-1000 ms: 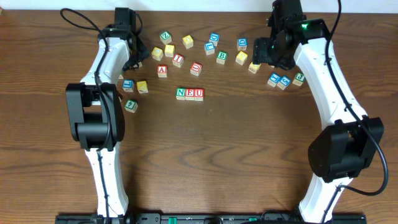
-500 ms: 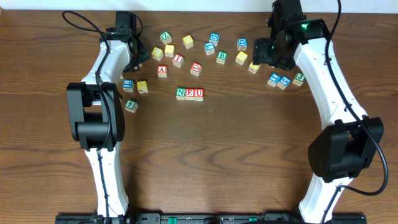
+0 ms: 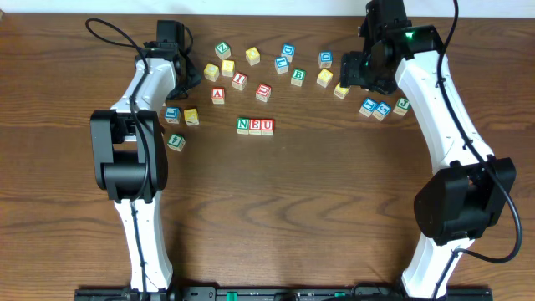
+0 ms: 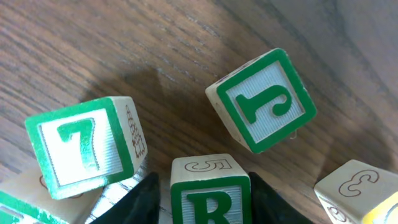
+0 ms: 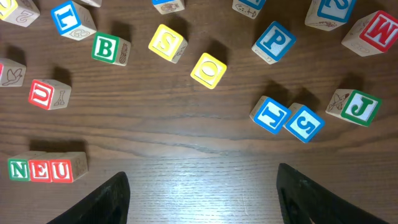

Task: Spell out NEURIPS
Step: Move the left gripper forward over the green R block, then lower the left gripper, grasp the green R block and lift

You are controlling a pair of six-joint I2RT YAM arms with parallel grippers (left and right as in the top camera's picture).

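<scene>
- Step now: I go for the green R block (image 4: 210,202), the fourth letter.
- Left claw (image 4: 202,180) has a finger on each side of the R block, very close; I cannot tell if it squeezes yet.
- Right claw (image 5: 202,199) is wide open and holds nothing.
- N, E, U row (image 3: 255,126) sits in the middle of the table (image 3: 276,209).
- Next, I think: grip tight, lift, and set R just after the U, touching it, letter up.

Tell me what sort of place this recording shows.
Most likely a robotics lab workbench: a left arm and a right arm mounted at a wooden table, with lettered wooden cubes laid out as a spelling exercise.
</scene>
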